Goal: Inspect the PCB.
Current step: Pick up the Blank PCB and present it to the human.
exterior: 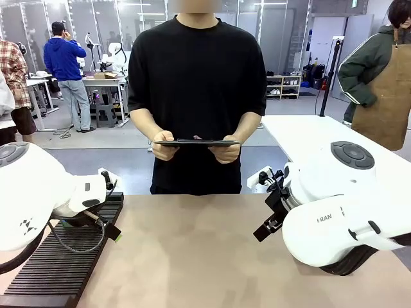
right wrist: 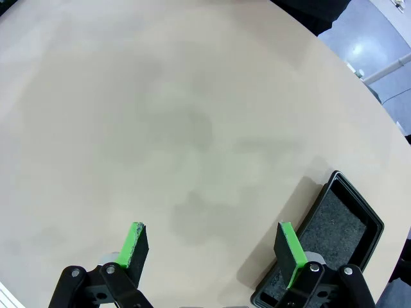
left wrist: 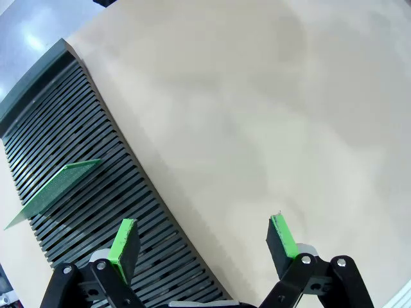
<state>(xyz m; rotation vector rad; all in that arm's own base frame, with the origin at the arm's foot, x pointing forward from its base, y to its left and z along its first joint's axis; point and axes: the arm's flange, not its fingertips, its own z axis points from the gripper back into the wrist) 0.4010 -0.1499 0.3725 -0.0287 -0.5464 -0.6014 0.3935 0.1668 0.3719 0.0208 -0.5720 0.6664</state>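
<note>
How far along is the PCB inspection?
Done: nothing visible yet; the PCB sits in the slotted rack, untouched. In hand: nothing; the left gripper hangs open over the rack's edge, the right gripper open over bare table beside the black tray. Left: grasping the PCB and, presumably, presenting it to the person holding the clipboard.

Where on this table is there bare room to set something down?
The table is bare across its middle, from the slotted rack at the left to the black tray beside the right gripper. Crowded: the rack, with the PCB standing in it.
</note>
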